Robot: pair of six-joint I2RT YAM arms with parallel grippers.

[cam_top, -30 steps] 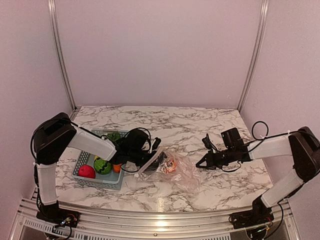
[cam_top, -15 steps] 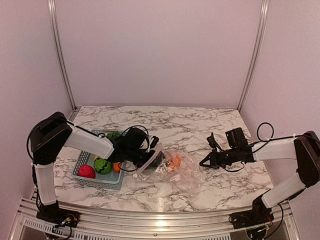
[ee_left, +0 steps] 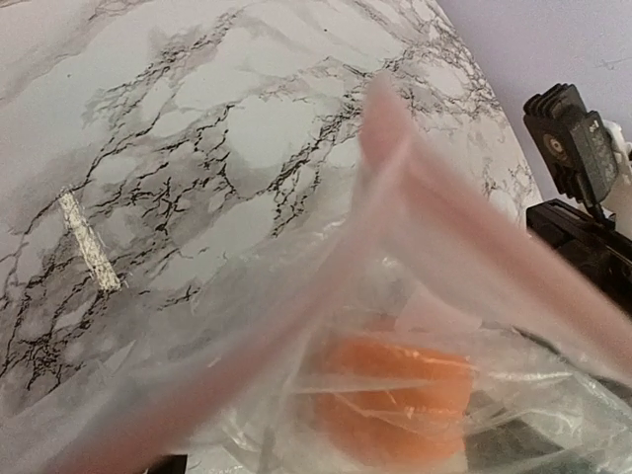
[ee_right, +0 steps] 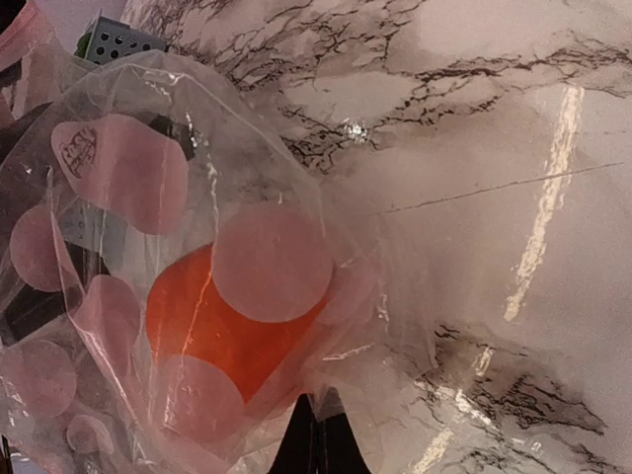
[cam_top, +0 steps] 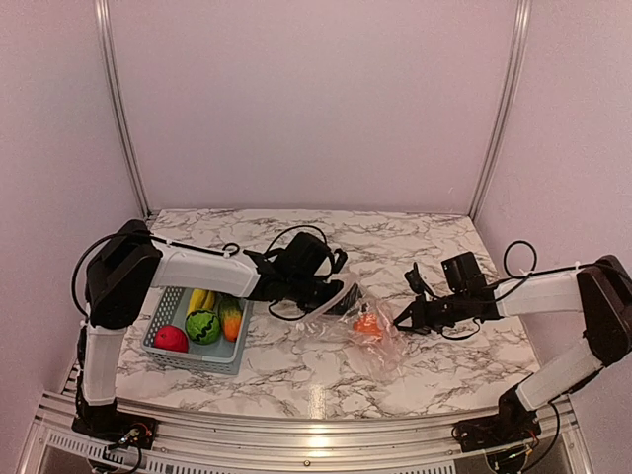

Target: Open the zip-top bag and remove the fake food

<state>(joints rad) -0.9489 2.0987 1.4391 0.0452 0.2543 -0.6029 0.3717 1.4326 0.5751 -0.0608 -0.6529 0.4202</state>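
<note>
**Left arm's moved a little right and farther back at the bag**

Since a second ago the left arm has moved a little right and farther back, its gripper still at the bag's left end. The bag has slid a little to the right too. The right arm has barely shifted.

Nearest the arms, the zip-top bag (cam_top: pixel 383 348) lies crumpled on the marble table (cam_top: pixel 395 247), around the middle and a bit right. One orange toy (cam_top: pixel 367 325) sits inside, showing through the plastic. In the right wrist view the film over it has pale pink round spots. The right gripper (cam_top: pixel 399 321) is at the bag's right edge with its fingers pressed together, a fold of film pinched between the tips.

Off to the left, the light blue basket (cam_top: pixel 197 361) holds the red fruit (cam_top: pixel 170 339) at its near-left corner and the striped green ball (cam_top: pixel 202 326) just beside it. The orange-green piece (cam_top: pixel 231 316) is right of the ball and the yellow banana (cam_top: pixel 200 299) is behind it. All four lie apart from the bag.

A little farther back, the left gripper (cam_top: pixel 334 294) is at the bag's left end, right by the pale zip strip. Its wrist view is filled with the bag's mouth: the pinkish strip hangs across the lens and the orange toy sits just beyond. The fingers stand wide open.
</note>
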